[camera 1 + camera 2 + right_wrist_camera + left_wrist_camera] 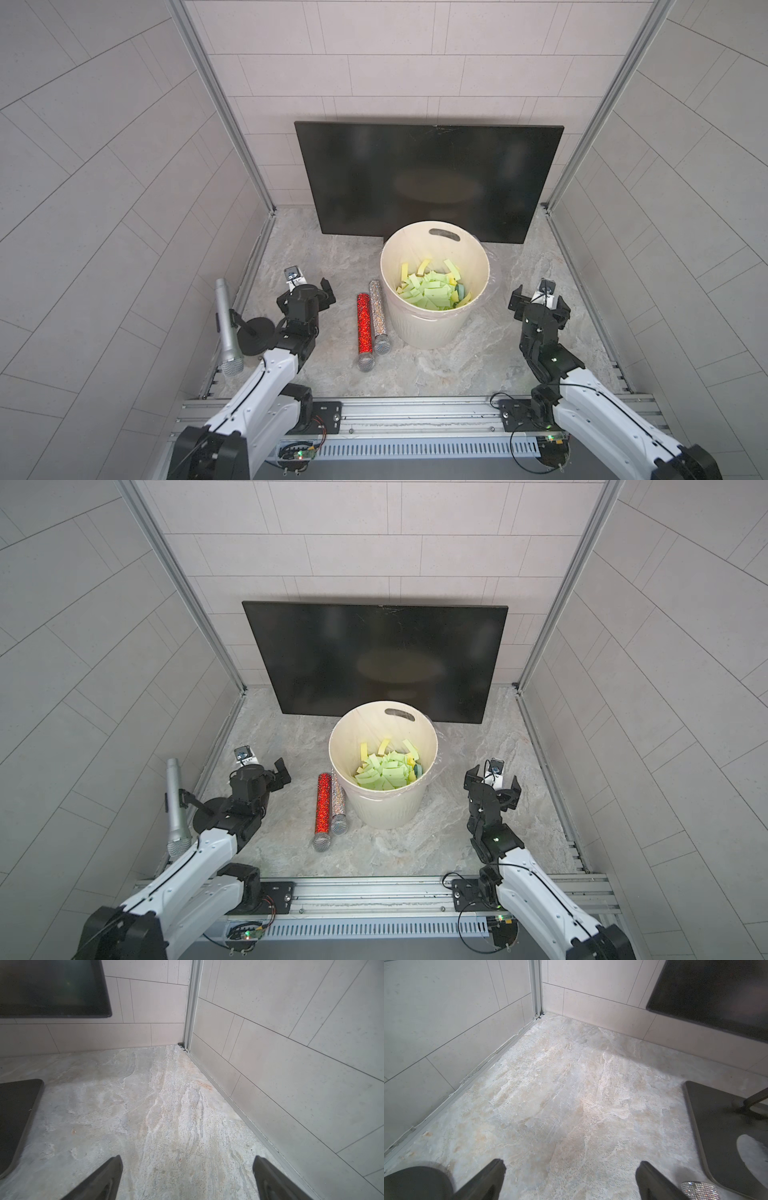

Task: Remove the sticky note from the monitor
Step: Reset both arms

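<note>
While both arms are low at the near side of the table (457, 365), the left gripper (308, 292) and the right gripper (539, 300) have their jaws spread wide and nothing is between them. In the wrist views the left gripper (571, 1164) and the right gripper (188, 1159) show only the bare stone-patterned surface between their two dark fingers. The monitor (428, 183) is at the far side, in front of the back wall, with its dark glossy face toward the arms, well apart from both grippers. In the right wrist view the monitor (52, 989) has its lower edge above the table, with wall tiles visible under it. Just in front of it, near its middle, stands a cream bucket (415, 328), whose far rim covers a part of the screen's lower edge. Inside the bucket lie many green and yellow paper strips (432, 286). Just beside the bucket, on the left arm's side, a red microphone (363, 328) and a glitter microphone (379, 316) lie side by side. A grey microphone (226, 328) sits on a small black stand (253, 336) close to the left arm.
</note>
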`<state>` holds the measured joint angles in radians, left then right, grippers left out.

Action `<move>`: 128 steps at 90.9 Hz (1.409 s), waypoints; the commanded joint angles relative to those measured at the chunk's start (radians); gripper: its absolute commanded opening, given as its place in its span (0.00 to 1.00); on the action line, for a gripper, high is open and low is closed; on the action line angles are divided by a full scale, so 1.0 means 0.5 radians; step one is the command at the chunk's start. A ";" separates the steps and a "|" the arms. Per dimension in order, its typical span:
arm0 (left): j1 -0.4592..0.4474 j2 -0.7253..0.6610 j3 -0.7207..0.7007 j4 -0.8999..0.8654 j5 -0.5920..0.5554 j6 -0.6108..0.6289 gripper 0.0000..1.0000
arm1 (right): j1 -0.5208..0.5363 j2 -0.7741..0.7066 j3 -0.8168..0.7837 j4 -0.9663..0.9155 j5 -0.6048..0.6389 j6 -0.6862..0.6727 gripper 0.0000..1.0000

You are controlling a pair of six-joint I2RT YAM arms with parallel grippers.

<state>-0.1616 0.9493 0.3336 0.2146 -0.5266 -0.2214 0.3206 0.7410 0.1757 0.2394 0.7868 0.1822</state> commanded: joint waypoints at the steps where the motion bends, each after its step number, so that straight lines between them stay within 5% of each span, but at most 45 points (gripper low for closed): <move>1: 0.023 0.271 -0.021 0.499 0.073 0.190 1.00 | -0.115 0.211 0.013 0.448 -0.130 -0.089 1.00; 11: 0.032 0.595 -0.004 0.831 0.024 0.250 1.00 | -0.219 0.567 0.048 0.726 -0.296 -0.128 1.00; 37: 0.095 1.159 0.084 1.308 0.483 0.494 1.00 | -0.374 1.192 0.207 1.290 -0.741 -0.301 1.00; 49: 0.125 1.172 0.131 1.227 0.616 0.513 1.00 | -0.459 1.499 0.227 1.590 -1.073 -0.361 1.00; 66: 0.226 1.189 0.235 1.043 0.682 0.405 1.00 | -0.717 1.555 0.445 1.144 -1.500 -0.173 1.00; 128: 0.223 1.190 0.245 1.022 0.682 0.412 1.00 | -0.713 1.568 0.451 1.145 -1.509 -0.174 1.00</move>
<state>-0.0505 1.5356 0.4408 0.7361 -0.1978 -0.0109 -0.0387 1.5295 0.3935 0.8238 0.0402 0.0895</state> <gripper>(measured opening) 0.999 0.999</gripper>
